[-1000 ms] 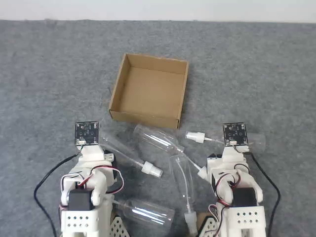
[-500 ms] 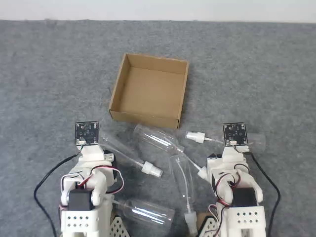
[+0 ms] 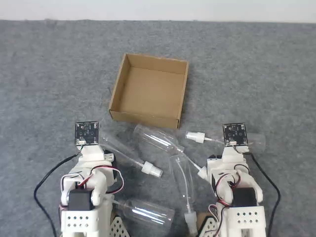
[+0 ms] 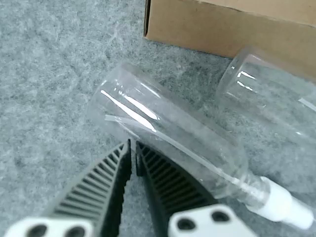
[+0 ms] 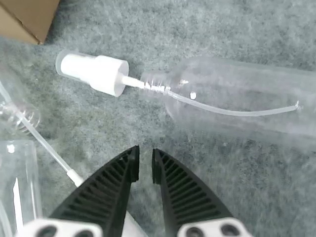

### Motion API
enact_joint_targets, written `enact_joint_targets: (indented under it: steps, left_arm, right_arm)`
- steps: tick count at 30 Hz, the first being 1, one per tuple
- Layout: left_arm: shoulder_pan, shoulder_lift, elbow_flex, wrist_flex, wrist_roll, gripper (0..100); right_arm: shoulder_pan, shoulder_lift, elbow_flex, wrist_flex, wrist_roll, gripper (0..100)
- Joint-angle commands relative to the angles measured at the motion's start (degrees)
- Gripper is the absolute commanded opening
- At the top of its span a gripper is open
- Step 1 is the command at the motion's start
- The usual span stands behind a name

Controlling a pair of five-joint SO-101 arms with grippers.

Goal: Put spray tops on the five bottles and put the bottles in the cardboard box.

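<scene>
Left gripper [image 4: 132, 148] and right gripper [image 5: 144, 153] rest clenched, empty, over clear bottles [image 3: 153, 137] lying on the worktop [image 3: 256, 64] beside the cardboard box [image 3: 144, 117], likely within reach for capping; the box holds none

Grey felt surface [image 3: 256, 69]: open cardboard box [image 3: 144, 118] upright at ctr; clear bottles [image 3: 154, 137] on sides nearby, w/ spray tops [image 3: 195, 136].

Across nearly the whole high view, a grey, mottled, felt-like surface [image 3: 49, 64], fibres and pale flecks plain in both wrist views. Along the top edge of the frame, a narrow whitish band [image 3: 158, 9], straight-edged against the grey. Soft, even light throughout.
</scene>
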Motion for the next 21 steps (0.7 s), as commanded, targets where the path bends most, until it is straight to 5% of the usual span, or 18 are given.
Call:
enact_joint_targets:
  steps: [1,7,17,21]
  left_arm:
    - [-0.1,-1.1,-0.5,-0.1,-0.3,1]
    - [-0.1,-1.1,-0.5,-0.1,-0.3,1]
    - [-0.1,-1.1,-0.5,-0.1,-0.3,1]
    - [-0.1,-1.1,-0.5,-0.1,-0.3,1]
  right_arm:
    - [0.8,-1.3,-0.4,0.7,-0.3,0.8]
    - [7.3,-1.3,-7.5,0.6,-0.2,0.9]
    - [7.3,-1.3,-19.8,0.5,7.7,0.9]
    - [7.3,-1.3,-23.1,0.5,16.6,0.9]
